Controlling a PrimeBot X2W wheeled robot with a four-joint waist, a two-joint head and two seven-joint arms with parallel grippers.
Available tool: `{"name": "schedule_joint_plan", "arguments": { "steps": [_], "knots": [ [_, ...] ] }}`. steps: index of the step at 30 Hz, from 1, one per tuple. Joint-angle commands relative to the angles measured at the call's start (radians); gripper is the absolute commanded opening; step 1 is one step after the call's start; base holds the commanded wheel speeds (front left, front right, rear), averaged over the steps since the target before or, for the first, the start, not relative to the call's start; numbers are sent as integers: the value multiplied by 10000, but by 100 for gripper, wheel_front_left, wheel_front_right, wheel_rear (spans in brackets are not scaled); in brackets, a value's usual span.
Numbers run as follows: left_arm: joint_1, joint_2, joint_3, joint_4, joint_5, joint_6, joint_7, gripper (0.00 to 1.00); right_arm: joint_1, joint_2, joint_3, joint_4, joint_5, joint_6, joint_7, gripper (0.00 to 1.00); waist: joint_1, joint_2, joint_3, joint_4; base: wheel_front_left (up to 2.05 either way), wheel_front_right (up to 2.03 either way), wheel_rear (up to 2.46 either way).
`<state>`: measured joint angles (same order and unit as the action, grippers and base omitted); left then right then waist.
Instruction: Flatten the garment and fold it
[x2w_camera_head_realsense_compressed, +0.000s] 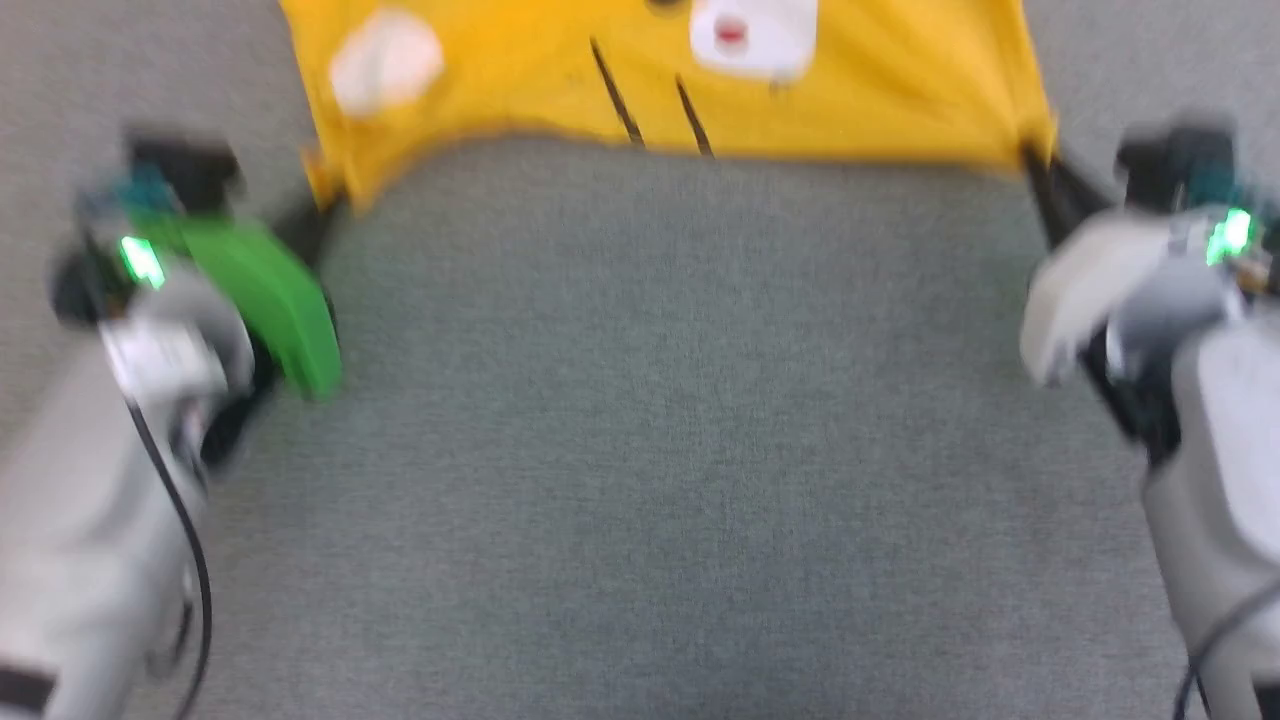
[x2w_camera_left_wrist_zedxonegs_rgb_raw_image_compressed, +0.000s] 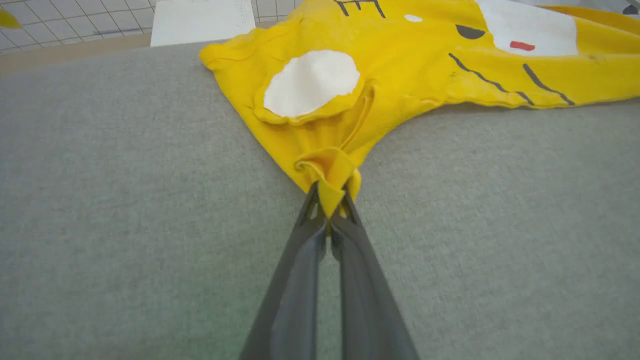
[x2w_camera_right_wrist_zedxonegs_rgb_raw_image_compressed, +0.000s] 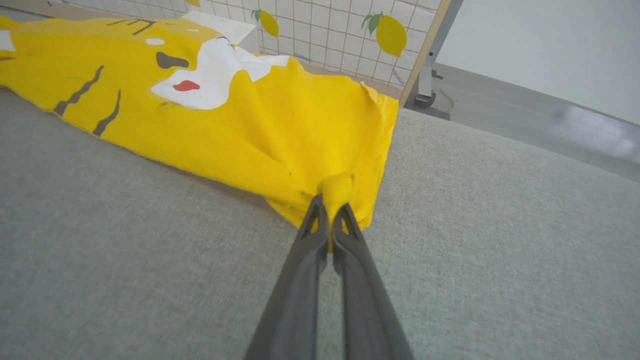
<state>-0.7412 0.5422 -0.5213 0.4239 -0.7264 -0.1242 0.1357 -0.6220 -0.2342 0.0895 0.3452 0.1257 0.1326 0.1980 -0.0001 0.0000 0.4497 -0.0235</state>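
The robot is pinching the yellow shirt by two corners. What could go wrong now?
1. The left gripper and right gripper each pinch just a small bunched corner of the garment; a hard pull might slip one free.
2. Cloth is puckered around the white ear patch and creased near the right corner, so wrinkles could get folded in unless it is spread flat on the grey surface.
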Motion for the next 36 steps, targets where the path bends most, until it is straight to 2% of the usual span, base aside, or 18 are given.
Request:
{"name": "schedule_joint_plan", "arguments": {
  "steps": [1,5,7,16,20,24,26,27,36],
  "knots": [
    [554,248,-185,-290,-249,-62,147,0,537,-155,-11,-252,107,-19,83,0,1,0,-1140,198,0,0,0],
    [2290,636,-609,-1132,-787,-48,635,0,2244,-191,-268,-950,203,-19,418,0,1,0,-1795,202,0,0,0],
    [3101,767,-683,-1556,-1099,104,888,0,2950,-150,-456,-1265,160,-19,533,0,1,0,-2038,167,0,0,0],
    [6437,1673,-663,-3745,-2060,1596,1542,0,5420,305,-1590,-2478,14,-19,1331,0,1,0,-2800,59,0,0,0],
    [7512,1821,-752,-4607,-2247,2093,1543,0,6387,546,-2031,-2929,27,-19,1889,0,1,0,-2954,131,0,0,0],
    [8118,1668,-908,-5076,-2206,2460,1350,0,7301,916,-2394,-3292,57,-19,2273,0,1,0,-3068,214,0,0,0],
    [8233,1611,-918,-5128,-1890,2717,1016,0,7673,1058,-2454,-3404,3,-19,2241,0,1,0,-3139,224,0,0,0],
    [8234,1282,-892,-5089,-1338,2976,139,0,7975,1266,-2421,-3536,33,-19,1739,0,1,0,-3229,204,0,0,0],
    [7089,353,-955,-4535,1051,3219,-3087,0,7565,1346,-2047,-3217,-49,-19,-1050,0,1,0,-3317,107,0,0,0]
  ]
}}
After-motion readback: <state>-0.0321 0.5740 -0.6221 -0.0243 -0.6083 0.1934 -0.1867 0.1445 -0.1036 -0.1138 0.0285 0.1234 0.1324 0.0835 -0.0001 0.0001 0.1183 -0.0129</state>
